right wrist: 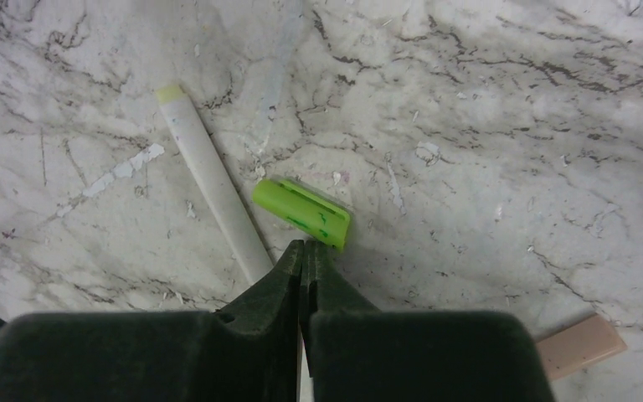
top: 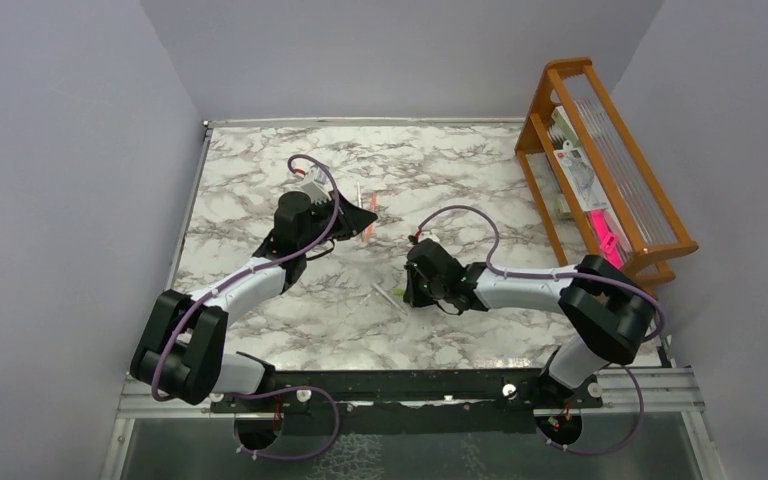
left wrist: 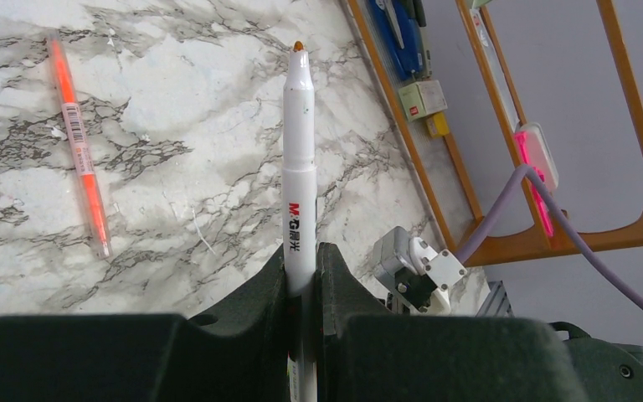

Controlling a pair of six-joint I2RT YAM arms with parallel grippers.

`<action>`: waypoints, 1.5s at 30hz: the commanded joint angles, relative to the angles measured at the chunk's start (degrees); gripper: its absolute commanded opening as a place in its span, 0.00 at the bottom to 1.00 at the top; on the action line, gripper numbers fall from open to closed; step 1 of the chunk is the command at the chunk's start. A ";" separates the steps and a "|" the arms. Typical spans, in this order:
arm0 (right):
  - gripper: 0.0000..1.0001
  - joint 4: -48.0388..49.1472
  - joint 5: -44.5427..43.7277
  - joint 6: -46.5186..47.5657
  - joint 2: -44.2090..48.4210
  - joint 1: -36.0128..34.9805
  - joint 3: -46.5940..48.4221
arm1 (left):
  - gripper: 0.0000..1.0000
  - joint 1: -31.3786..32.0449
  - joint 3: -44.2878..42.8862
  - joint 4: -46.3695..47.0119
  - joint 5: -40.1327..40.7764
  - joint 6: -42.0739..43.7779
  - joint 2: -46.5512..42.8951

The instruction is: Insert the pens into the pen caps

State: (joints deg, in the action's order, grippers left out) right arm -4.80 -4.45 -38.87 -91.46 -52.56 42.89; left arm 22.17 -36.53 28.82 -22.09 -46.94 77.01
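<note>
While left end effector (left wrist: pixel 301 260) grips 1 of 3 pens (left wrist: pixel 299 167), right one's (right wrist: pixel 303 249) closed empty near 2 caps (right wrist: pixel 301 213).

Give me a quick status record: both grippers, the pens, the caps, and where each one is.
left gripper: shut on white pen; its orange tip is bare and points away from the gripper
right gripper: shut, holds nothing, tips next to green cap
green cap: lying on marble table beside second white pen, not fitted on it
second white pen: lying flat, runs under the right gripper
orange pen: lying loose on the table
tan cap: lying flat, apart from the green cap
</note>
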 commanded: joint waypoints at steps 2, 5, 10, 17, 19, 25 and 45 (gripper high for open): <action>0.01 -5.51 -6.14 0.28 -3.14 -0.27 4.63 | 0.00 -0.29 -1.17 0.98 -1.66 0.19 -0.05; 0.01 -6.79 -8.06 0.55 -4.13 -0.27 6.04 | 0.00 -0.29 -1.09 0.98 -1.78 0.18 -0.18; 0.01 -8.12 -9.84 0.88 -6.02 -0.27 8.07 | 0.00 -0.33 -0.97 0.97 -1.71 0.27 -0.20; 0.01 -8.12 -10.93 1.63 -8.59 -0.27 10.58 | 0.00 -0.29 -0.75 0.93 -1.77 0.25 -0.41; 0.01 -8.15 -11.39 2.07 -8.96 -0.16 11.52 | 0.00 -0.29 -0.60 0.98 -1.86 0.27 -0.61; 0.02 -7.87 -12.69 2.82 -8.07 -0.22 14.23 | 0.00 -0.34 -0.38 0.98 -1.73 0.27 -0.90; 0.46 -13.07 -14.65 2.10 -12.38 -2.80 21.65 | 0.00 -0.99 0.09 0.76 -1.47 0.07 -0.65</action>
State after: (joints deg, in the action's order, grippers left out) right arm -15.66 -17.26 -35.90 -101.58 -54.37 62.59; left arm 21.69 -36.51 28.82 -22.68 -46.94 77.01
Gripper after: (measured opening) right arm 0.468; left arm 0.129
